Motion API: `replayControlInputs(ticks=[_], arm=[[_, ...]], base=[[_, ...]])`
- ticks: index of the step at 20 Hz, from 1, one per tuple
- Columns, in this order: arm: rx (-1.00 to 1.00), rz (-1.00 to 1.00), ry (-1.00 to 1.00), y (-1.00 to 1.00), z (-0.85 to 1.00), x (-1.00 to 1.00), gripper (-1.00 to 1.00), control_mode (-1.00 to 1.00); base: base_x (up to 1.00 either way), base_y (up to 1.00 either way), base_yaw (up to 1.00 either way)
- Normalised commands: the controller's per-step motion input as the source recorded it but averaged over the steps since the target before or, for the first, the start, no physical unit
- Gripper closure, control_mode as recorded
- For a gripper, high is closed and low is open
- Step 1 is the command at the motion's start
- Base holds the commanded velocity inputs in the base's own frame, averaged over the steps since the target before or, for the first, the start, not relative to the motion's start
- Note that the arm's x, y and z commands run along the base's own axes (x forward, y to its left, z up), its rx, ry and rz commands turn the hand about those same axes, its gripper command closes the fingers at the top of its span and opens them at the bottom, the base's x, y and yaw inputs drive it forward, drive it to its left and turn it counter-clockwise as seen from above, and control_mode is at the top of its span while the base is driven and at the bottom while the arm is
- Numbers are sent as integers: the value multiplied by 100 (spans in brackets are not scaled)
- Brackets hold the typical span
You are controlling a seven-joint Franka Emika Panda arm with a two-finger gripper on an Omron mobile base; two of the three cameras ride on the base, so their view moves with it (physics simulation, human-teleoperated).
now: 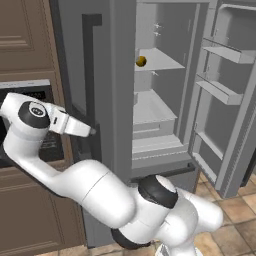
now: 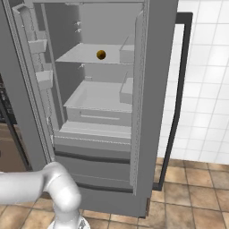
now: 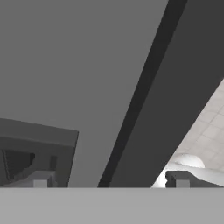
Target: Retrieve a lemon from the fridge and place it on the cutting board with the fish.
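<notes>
At the open left fridge door, my gripper (image 3: 109, 178) stands with its jaws spread wide and nothing between them, close to the dark handle (image 1: 91, 75). The right door hangs open, so fetching is the step now. I must swing right and reach far in to the lemon (image 1: 141, 61) on the upper shelf (image 1: 162, 61). It's round, no long axis to speak of.

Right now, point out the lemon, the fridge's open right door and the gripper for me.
lemon (image 2: 101, 54): right base view, middle of the fruit on the upper shelf.
open right door (image 1: 235, 125): left base view, its inner wall.
gripper (image 3: 109, 180): hand view, midway between fingertips.
</notes>
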Motion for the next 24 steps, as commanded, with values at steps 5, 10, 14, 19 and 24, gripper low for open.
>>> replayControlInputs(ticks=[5,10,14,19,24], arm=[[-13,9,2,20,-19,-54,-100,-100],[-18,21,-2,-2,-23,-93,-100,-100],[-10,29,-10,-34,-17,-100,-100,-100],[0,31,-7,-51,0,-100,-100,-100],[11,23,-1,-70,11,-94,-100,-100]], base=[[0,0,0],[0,0,0],[0,0,0],[0,0,0],[0,0,0]])
